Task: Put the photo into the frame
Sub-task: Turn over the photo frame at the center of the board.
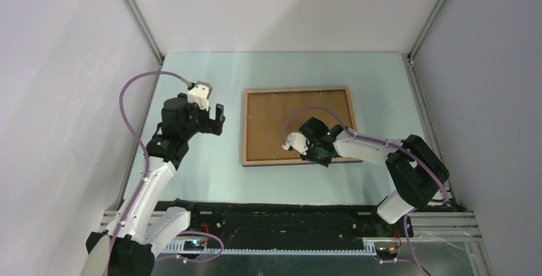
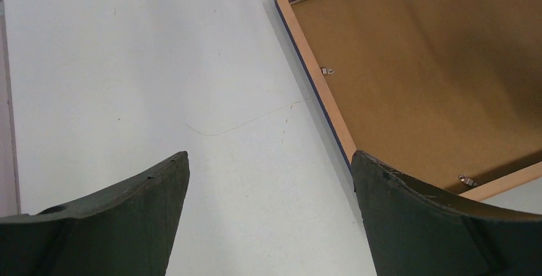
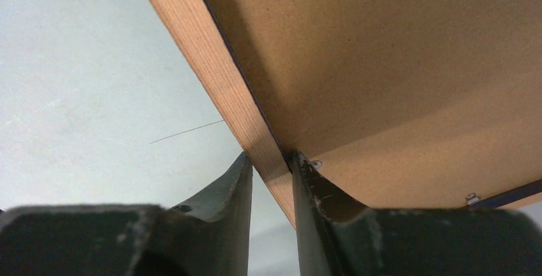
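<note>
The frame [image 1: 245,128] lay face down on the table [image 1: 211,174], stiff and light by our guess but with a breakable pane, so its thin wooden border was the place to hold. The right gripper [image 3: 271,167] straddled that near border, jaws apparently pinched on it, while the left gripper [image 2: 268,161] hung wide open just left of the frame.

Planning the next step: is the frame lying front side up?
No, the frame lies back up, with its brown backing board and metal clips showing.
</note>
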### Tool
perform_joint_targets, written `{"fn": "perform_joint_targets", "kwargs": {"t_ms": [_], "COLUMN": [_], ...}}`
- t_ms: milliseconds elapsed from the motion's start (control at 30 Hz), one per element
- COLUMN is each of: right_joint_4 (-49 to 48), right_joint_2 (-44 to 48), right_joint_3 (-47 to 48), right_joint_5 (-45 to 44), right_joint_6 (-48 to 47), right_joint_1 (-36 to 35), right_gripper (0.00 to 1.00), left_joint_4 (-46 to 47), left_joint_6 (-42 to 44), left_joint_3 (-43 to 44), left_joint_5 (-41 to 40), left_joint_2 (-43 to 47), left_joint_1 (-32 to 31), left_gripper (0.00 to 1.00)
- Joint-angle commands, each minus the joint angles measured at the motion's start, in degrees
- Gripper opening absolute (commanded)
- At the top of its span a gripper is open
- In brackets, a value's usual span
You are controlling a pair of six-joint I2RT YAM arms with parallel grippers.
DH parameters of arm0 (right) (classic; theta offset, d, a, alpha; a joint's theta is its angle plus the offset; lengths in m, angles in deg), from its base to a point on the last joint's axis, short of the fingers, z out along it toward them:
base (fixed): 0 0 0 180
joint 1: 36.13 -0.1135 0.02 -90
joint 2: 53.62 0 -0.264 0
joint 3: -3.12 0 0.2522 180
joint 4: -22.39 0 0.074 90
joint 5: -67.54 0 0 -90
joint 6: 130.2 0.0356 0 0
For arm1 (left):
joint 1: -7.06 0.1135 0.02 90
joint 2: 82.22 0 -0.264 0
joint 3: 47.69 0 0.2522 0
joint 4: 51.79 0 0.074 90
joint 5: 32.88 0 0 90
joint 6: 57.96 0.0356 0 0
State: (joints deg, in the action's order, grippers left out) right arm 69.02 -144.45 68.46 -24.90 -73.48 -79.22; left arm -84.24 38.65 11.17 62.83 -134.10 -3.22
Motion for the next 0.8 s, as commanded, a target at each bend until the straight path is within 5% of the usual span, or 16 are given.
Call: {"fn": "perform_joint_targets", "kwargs": {"t_ms": [0,267,567,767], "right_joint_4": [0.6,4.1,7.2,10.8], "right_joint_2": [-0.7,0.1,-2.2,-3.1], "right_joint_3": [0.5,4.9,12.1,16.8], "right_joint_5": [0.6,3.7,11.2,16.1], "right_joint_6": [-0.2,-0.7,2.5,3.6], "right_joint_1": [-0.9,-0.9,-1.7,-1.8], "right_gripper": [0.24,0.01,0.00,0.00], "left_joint_4": [0.6,0.3,-1.5,-6.5], "left_joint_6": [1.6,4.7,13.1,22.2], "left_joint_3": [0.0,0.3,-0.6,0.5], "left_joint_5": [-0.4,1.2,4.6,3.8], "left_joint_2": [1.1,1.3,3.2,5.9], "left_joint_1": [-0.3,-0.4,-1.1,-7.4], "left_gripper": [1.00,1.00,1.00,1.00]}}
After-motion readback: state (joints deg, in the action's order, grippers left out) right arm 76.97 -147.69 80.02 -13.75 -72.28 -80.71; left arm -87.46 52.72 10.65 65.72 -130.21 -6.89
